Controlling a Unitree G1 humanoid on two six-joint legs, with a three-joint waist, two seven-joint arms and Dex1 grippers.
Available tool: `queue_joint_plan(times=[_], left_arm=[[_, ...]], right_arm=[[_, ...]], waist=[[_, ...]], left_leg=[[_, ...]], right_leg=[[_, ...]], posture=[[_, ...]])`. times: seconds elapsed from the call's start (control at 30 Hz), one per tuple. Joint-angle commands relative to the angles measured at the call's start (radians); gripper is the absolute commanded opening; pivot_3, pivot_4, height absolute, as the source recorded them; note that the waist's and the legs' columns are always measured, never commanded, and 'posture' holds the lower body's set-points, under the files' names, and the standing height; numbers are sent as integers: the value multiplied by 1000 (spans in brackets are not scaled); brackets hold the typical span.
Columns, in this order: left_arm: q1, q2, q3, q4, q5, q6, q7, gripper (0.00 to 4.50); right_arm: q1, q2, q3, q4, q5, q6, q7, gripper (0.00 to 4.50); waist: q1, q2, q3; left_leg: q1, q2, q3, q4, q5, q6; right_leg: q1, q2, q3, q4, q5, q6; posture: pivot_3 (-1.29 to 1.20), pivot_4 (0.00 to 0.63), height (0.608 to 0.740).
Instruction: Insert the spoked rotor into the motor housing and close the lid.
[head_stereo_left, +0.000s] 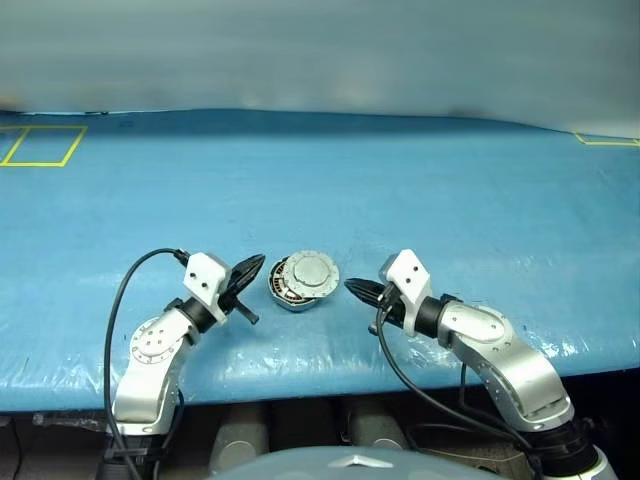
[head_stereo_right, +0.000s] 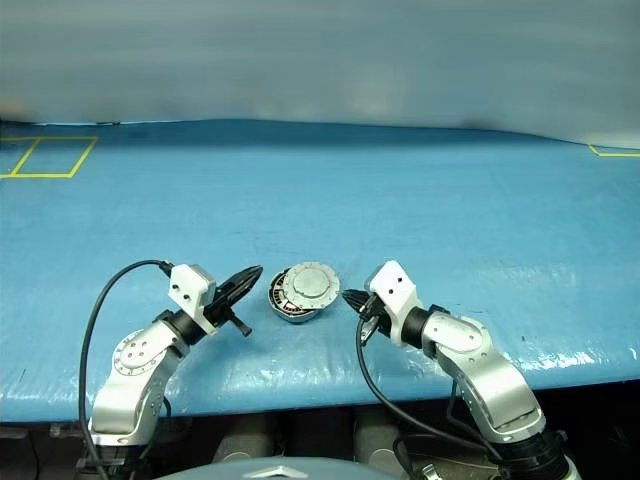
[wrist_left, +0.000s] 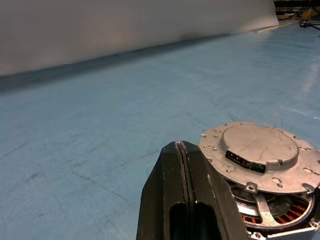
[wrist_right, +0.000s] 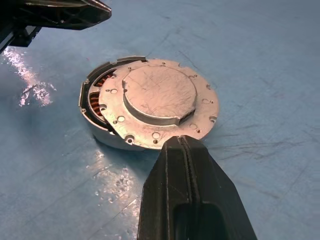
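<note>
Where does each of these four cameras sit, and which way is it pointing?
Left eye, right eye: on the head, looking forward and down over the blue table; both arms show.
Left wrist: on the left arm, looking along the shut left gripper at the lid.
Right wrist: on the right arm, looking along the shut right gripper at the lid, set askew on the motor housing.
All share lid and housing.
</note>
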Motion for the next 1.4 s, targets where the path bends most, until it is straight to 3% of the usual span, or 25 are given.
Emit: queue_joint_plan(times=[0.03,0.17,0.23,0.67,1.4], left_arm=[[38,-4,-37,-42,2,-35,15,0],[74,-20,-49,-33,-27,-65,23,0],[94,-22,-62,-17,-3,-99,39,0],[170,-22,-124,22,29,-185,72,0],[205,-29,-154,49,30,-288,98,0]], right_arm=[[-64,-3,8,50,-20,-59,38,13],[-132,19,14,139,-51,-109,43,13],[-162,36,17,182,-54,-125,52,378],[-233,76,88,264,-57,-146,162,4478],[-292,151,122,364,-70,-121,198,4478]], waist=[[-2,0,0],[-2,0,0],[-2,0,0],[-3,0,0],[-6,1,0]], left_leg=[[0,0,0,0,0,0],[-1,0,1,-1,0,0],[-1,0,1,-1,0,0],[-1,0,1,-1,0,0],[-1,1,2,-3,0,0]], right_leg=[[0,0,0,0,0,0],[-1,0,0,0,0,-1],[-1,0,0,0,0,-1],[-2,0,0,0,0,-1],[-3,-1,0,0,1,-3]], posture=[[0,150,740],[0,150,740],[0,150,740],[0,150,740],[0,150,740]])
